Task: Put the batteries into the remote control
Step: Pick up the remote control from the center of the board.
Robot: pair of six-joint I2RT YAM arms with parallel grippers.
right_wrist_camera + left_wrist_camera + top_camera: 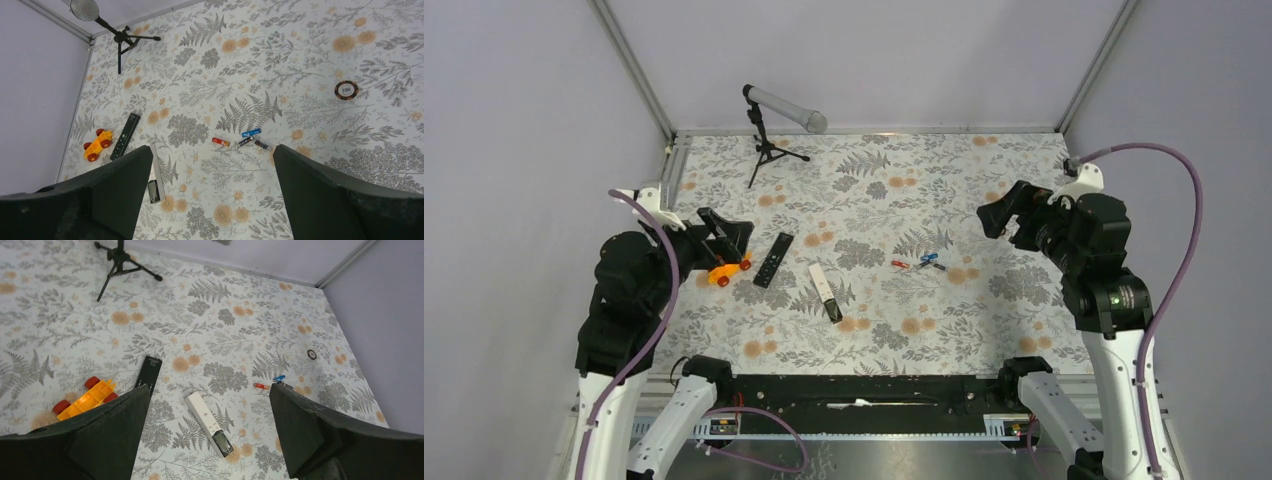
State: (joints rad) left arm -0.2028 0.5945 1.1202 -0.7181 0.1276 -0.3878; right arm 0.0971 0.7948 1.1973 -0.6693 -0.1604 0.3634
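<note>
**Pincers.** The left gripper (726, 238) and the right gripper (1002, 212) both stand with jaws spread wide. They hold nothing and hang clear of the table (984, 330), one over each side.

**Task items.** The batteries (921, 263) lie loose in a small cluster right of centre, nearer the right gripper.
- The red battery (220, 141) lies slightly apart from the others.
- The blue battery (250, 132) and two darker cells lie close together, and some appear to touch.

**Handling (judgement).** Each cell is likely light, rigid and smooth, so expect rolling and slipping.
- Take hold across the barrel at mid-length, with the jaws square to its axis, not on the metallic ends.
- Take the red cell first; a finger lowered into the cluster may scatter its neighbours.

**Remotes.**
- The white remote (825, 292) lies near centre, its dark end toward the arms.
- The black remote (773, 259) lies to its left.
- The frames do not show which has an open compartment.
- Either is probably light enough to slide when pressed, so brace it with the second pincer.

**Surroundings.**
- An orange toy car (727, 271) sits just beside the black remote, below the left gripper, and crowds that approach.
- A microphone (784, 108) on a tripod stands at the far edge, well apart.
- A chip (346, 90) lies beyond the batteries and does not obstruct them.
</note>
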